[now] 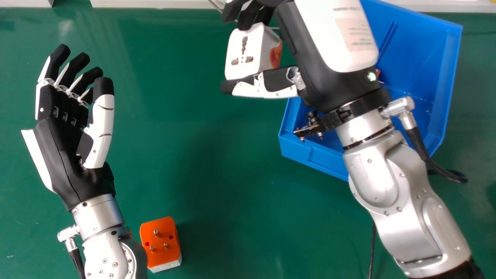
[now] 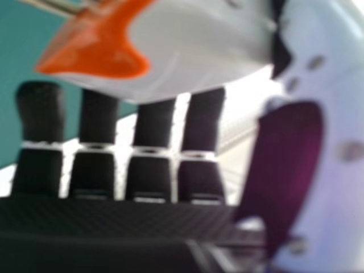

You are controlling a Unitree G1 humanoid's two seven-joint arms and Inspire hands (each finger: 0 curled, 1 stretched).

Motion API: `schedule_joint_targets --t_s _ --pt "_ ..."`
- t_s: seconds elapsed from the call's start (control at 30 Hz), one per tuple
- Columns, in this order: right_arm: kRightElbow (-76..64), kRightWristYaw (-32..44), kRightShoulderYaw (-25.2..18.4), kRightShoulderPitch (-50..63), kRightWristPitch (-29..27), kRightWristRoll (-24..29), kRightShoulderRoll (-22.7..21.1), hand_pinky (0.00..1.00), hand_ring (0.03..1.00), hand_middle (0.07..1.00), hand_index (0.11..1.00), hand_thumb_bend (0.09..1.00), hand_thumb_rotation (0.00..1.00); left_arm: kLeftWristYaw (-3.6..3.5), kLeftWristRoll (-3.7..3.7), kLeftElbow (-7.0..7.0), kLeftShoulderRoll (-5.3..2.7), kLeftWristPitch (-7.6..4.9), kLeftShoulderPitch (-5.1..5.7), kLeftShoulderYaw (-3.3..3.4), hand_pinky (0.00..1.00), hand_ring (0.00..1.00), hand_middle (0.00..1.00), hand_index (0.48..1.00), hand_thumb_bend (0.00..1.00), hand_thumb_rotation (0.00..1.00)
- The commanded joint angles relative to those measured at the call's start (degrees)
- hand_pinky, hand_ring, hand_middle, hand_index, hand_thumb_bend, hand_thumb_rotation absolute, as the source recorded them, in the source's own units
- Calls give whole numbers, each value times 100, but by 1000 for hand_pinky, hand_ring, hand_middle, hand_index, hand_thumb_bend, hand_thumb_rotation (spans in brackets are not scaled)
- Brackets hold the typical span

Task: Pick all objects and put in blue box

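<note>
In the head view my right hand (image 1: 317,50) is curled round a white socket block (image 1: 244,52) with an orange patch, pinched between fingers and thumb. It hangs left of the blue box (image 1: 430,77), whose middle is partly covered by my right arm. From the right hand view, the white and orange block (image 2: 193,48) lies between the fingers and the thumb of my right hand (image 2: 151,170). An orange and white plug block (image 1: 161,242) sits on the table beside my left forearm. My left hand (image 1: 64,155) is open and holds nothing, at the left.
The green table (image 1: 217,174) spreads under both arms. White ledges run along its far edge. A black cable hangs by my right forearm, and a small orange bit shows inside the box beside my right wrist.
</note>
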Motion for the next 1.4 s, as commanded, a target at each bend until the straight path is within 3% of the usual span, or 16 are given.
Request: schedule_joint_targets --t_s 0.0,0.2,0.53,1.03,1.23,1.37 --pt "-332 -153 -212 30 -50 44 -2 282 391 502 523 497 0 -52 1 -95 46 -59 20 -19 648 708 769 797 652 397" --pt "-598 -399 -591 241 32 -129 -31 281 390 510 524 493 0 -56 36 -91 45 -79 35 -36 650 712 771 800 650 396" --pt "-626 -402 -1302 527 148 258 -87 300 395 499 519 494 0 -37 65 -139 36 -57 53 -53 649 711 773 805 641 397" --pt "-707 -372 -1597 724 723 128 -98 314 385 476 516 494 0 -73 30 -86 43 -88 35 -51 649 711 774 808 636 399" --pt "-373 -433 -1680 736 846 234 -111 318 383 475 517 494 0 -41 91 -105 49 -89 50 -45 648 711 772 807 634 398" --pt "-186 -459 -1685 739 974 204 -146 328 379 474 518 494 0 -56 82 -129 61 -69 66 -43 647 710 773 809 632 399"
